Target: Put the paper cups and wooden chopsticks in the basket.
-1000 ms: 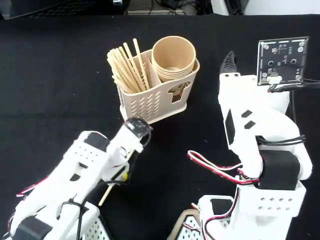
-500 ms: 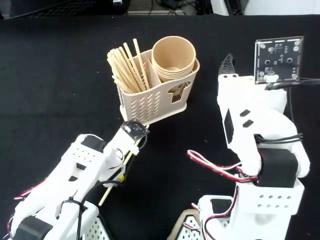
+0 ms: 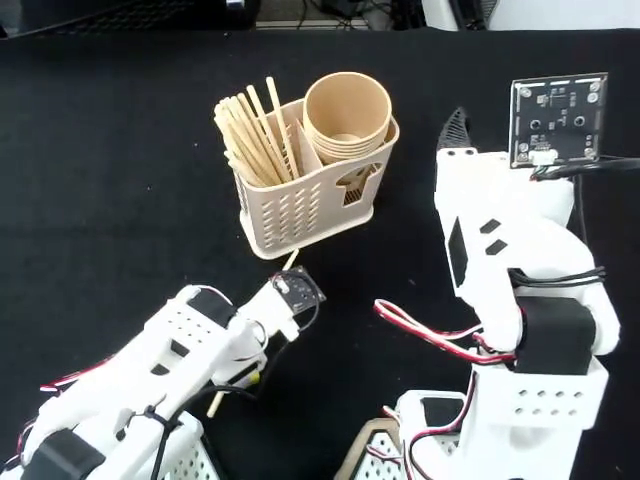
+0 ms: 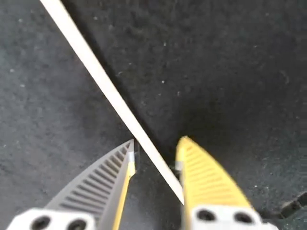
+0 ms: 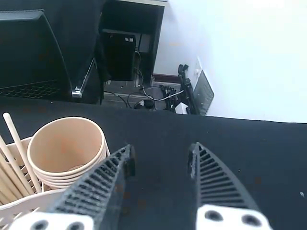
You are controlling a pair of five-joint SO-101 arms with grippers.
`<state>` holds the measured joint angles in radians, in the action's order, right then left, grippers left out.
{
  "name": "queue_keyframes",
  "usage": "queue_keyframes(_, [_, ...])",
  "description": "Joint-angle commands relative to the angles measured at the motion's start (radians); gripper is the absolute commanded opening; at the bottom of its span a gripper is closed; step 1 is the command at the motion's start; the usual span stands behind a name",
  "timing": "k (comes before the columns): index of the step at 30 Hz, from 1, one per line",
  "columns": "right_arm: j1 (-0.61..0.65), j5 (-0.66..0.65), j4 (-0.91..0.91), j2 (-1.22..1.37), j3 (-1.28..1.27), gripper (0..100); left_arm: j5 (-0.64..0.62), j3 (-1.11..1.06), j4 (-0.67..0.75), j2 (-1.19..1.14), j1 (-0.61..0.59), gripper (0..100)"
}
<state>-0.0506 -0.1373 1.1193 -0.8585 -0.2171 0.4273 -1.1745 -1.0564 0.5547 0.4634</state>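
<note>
Table (image 3: 110, 210): black cloth cover.

Basket (image 3: 312, 205): beige, slotted walls, upright near the middle of the table, two compartments.
- Paper cups (image 3: 347, 112): nested stack, upright, mouth up, in the compartment nearer the right arm. The right wrist view shows the same stack (image 5: 67, 151) inside the basket rim (image 5: 19, 206).
- Wooden chopsticks (image 3: 250, 135): a bundle standing on end in the other compartment, leaning and fanned out, tips above the rim.

Loose chopstick (image 3: 291, 261): lies on the cloth outside the basket, on the robot's side of it. One end sits just beside the basket's base; whether it touches cannot be told. The shaft runs under the left arm and its other end shows again near that arm's base.

Left gripper (image 3: 297, 289): low over the cloth, close to the basket. Left wrist view: the gripper (image 4: 157, 143) has its jaws parted and astride the loose chopstick (image 4: 96, 76). The stick crosses the gap at a slant, close to the yellow finger (image 4: 201, 172). The gap is much wider than the stick, so no clamp on it.

Right gripper (image 3: 458, 125): held above the table, beside the basket on the cup side, apart from it. Right wrist view: the gripper (image 5: 161, 148) has its jaws moderately open with nothing between them.
</note>
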Motion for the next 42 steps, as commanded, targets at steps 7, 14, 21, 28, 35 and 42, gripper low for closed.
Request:
queue_keyframes(7, [-0.006,-0.008,0.002,-0.012,0.004,19.1,0.002,-0.001,0.035,-0.003,0.008,4])
queue_keyframes(14, [-0.006,-0.008,0.002,-0.012,0.007,19.1,0.003,0.012,-0.006,0.008,0.007,3])
queue_keyframes(21, [-0.005,-0.008,0.002,-0.047,0.002,19.1,0.003,0.012,-0.014,0.008,0.007,3])
queue_keyframes(28, [-0.002,-0.009,-0.008,-0.173,-0.074,19.2,-0.046,0.101,-0.123,0.011,0.015,3])
queue_keyframes(35, [-0.038,-0.008,-0.064,-0.205,-0.222,19.1,-0.046,0.223,-0.316,0.199,0.051,3])
queue_keyframes(42, [-0.132,-0.002,-0.153,-0.205,-0.323,19.1,0.04,0.321,-0.557,0.44,0.116,3])
